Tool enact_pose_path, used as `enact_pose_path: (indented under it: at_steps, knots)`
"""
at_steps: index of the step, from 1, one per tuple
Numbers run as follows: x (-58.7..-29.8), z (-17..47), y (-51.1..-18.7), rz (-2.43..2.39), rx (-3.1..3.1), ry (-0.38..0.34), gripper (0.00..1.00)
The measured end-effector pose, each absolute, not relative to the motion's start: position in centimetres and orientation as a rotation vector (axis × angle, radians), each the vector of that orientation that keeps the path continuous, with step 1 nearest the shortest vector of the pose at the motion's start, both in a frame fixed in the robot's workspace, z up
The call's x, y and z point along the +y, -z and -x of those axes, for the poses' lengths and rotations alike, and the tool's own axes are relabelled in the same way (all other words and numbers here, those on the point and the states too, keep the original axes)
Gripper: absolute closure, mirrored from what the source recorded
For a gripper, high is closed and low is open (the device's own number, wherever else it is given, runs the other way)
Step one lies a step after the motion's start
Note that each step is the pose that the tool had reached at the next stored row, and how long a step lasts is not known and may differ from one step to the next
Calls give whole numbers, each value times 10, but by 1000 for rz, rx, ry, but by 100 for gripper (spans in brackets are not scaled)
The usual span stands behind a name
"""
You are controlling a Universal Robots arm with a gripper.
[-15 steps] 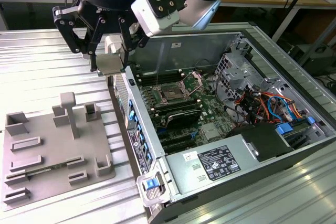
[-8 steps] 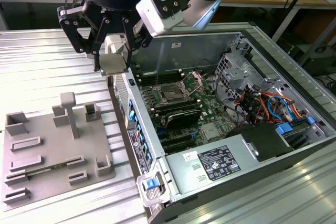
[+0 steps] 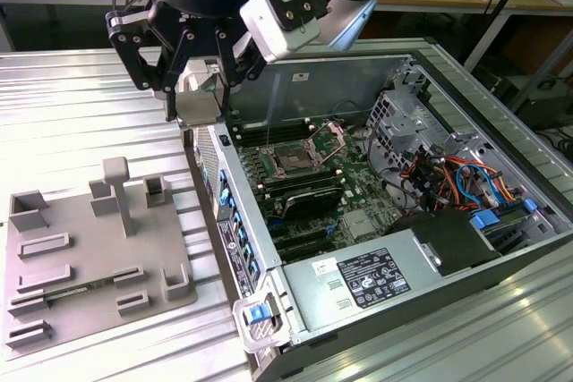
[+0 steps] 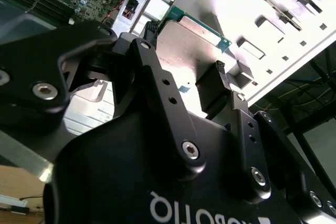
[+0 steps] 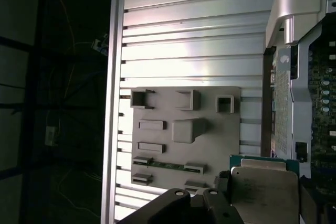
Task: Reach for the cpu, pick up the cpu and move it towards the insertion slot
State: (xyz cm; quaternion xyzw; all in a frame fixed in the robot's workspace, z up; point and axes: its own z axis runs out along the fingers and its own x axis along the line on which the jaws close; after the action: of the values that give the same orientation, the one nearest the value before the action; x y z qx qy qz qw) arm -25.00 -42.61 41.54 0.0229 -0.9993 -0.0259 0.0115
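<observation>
The cpu (image 3: 197,106) is a flat silvery square with a green edge, held up in the air between the black fingers of my gripper (image 3: 199,96), which is shut on it. In both wrist views the chip (image 4: 195,36) (image 5: 261,186) sits clamped across two opposite sides. It hangs over the near wall of the open computer case, on the exterior view's left of the board. The insertion slot (image 3: 292,159), a square socket with a dark centre and a raised metal frame, lies on the green board to the exterior view's right of the chip and lower.
A grey fixture plate (image 3: 81,257) (image 5: 184,129) with raised blocks lies on the ribbed metal table at the exterior view's left. The open case (image 3: 358,275) holds memory slots, cables, a drive cage and a power supply. Its metal wall (image 3: 228,212) stands between plate and board.
</observation>
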Motion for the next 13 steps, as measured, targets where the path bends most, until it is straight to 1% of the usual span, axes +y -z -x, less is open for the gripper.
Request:
enact_pose_path:
  at_steps: [11, 13]
  knots:
    - [-426, 242, -415, -71, -3117, 81, 45]
    - [-426, 232, -415, -71, -3117, 81, 45]
